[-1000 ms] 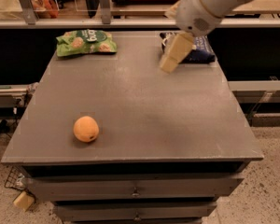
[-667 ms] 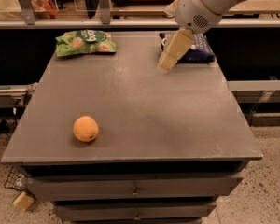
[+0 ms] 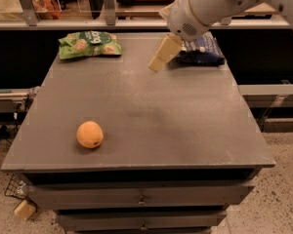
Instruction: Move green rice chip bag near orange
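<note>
While the arm [image 3: 210,4] reaches in from the upper right of the frame, your gripper [image 3: 162,56] hangs over the far half of the grey table [image 3: 176,116], just right of centre near the top of the frame. It slants down and to the left, and it is fully open. Just to its right, a dark blue snack bag [image 3: 202,53] lies at the table's far right edge, partly behind the arm. The green rice chip bag [image 3: 89,44] lies flat in the upper left, on the table's far left corner, well apart from the gripper. The orange [image 3: 90,134] sits at lower left near the front edge, well apart from the green bag. Drawers [image 3: 141,197] run below the tabletop.
</note>
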You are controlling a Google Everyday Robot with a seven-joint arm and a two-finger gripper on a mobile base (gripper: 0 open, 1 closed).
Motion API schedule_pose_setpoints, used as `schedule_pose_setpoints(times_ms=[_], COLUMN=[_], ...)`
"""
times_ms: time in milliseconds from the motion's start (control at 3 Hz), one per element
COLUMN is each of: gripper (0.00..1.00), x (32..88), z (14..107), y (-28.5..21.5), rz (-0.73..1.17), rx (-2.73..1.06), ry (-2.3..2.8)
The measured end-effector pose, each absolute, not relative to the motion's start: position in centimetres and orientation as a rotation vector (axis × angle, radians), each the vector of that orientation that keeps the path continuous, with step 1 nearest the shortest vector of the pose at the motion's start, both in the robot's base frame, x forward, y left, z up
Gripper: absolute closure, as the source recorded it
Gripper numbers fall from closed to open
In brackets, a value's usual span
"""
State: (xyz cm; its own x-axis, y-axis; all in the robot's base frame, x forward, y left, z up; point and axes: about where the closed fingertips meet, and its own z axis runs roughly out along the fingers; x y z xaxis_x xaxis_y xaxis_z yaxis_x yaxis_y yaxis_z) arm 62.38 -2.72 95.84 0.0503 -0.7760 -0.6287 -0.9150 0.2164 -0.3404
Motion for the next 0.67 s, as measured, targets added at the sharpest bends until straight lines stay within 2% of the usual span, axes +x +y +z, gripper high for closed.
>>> schedule_pose_setpoints(times_ms=[667], gripper=[0.00], x=[71.6], z=[92.1], y=[7.4], rz=[0.407], rx=[-1.352], ry=[1.708])
